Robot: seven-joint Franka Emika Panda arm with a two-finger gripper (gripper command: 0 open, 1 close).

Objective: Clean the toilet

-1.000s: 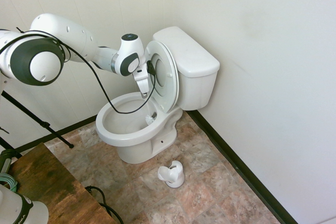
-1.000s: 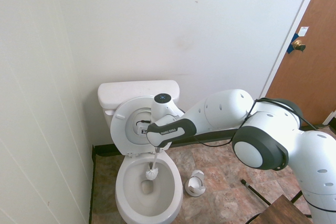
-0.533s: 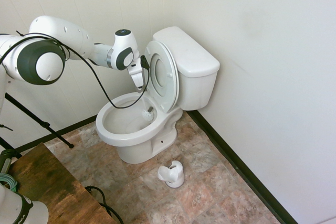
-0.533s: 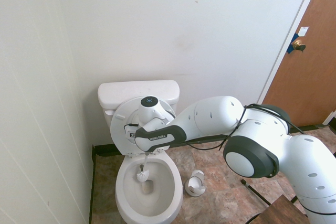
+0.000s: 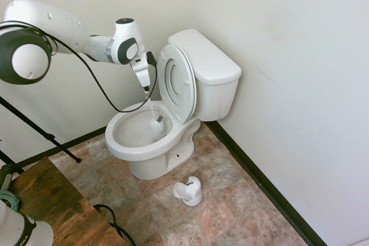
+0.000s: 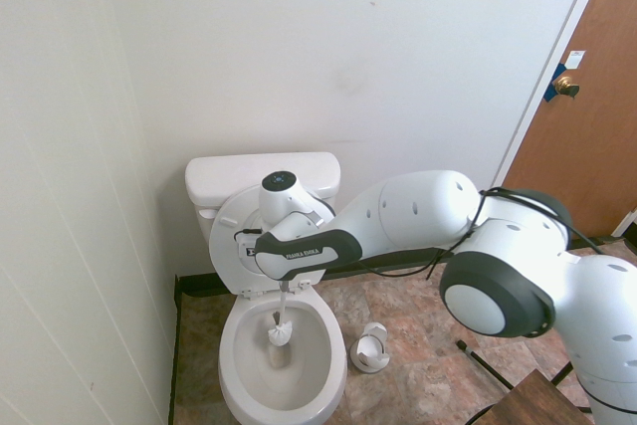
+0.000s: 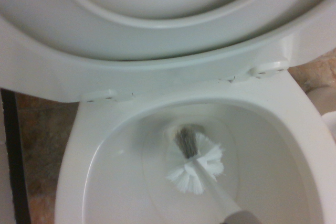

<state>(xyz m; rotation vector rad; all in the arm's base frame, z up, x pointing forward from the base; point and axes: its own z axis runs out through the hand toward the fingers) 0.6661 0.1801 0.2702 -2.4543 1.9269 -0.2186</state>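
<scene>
The white toilet (image 5: 147,148) (image 6: 249,181) stands in the corner with its seat and cover raised against the tank. My gripper (image 5: 147,91) (image 6: 283,289) hangs above the bowl, shut on the handle of a white toilet brush (image 5: 156,123) (image 6: 280,328). The brush head (image 7: 195,162) reaches down inside the bowl, over the drain hole. The fingers themselves are mostly hidden by the wrist in both exterior views.
A small white brush holder (image 5: 189,191) (image 6: 372,348) sits on the tiled floor beside the toilet. Walls close in behind the tank and beside it. A wooden table corner (image 5: 52,203) lies near the arm's base. A brown door (image 6: 587,116) is at the far side.
My gripper has moved away from the raised seat across the bowl, and lifted a little. The brush head has swept with it inside the bowl.
</scene>
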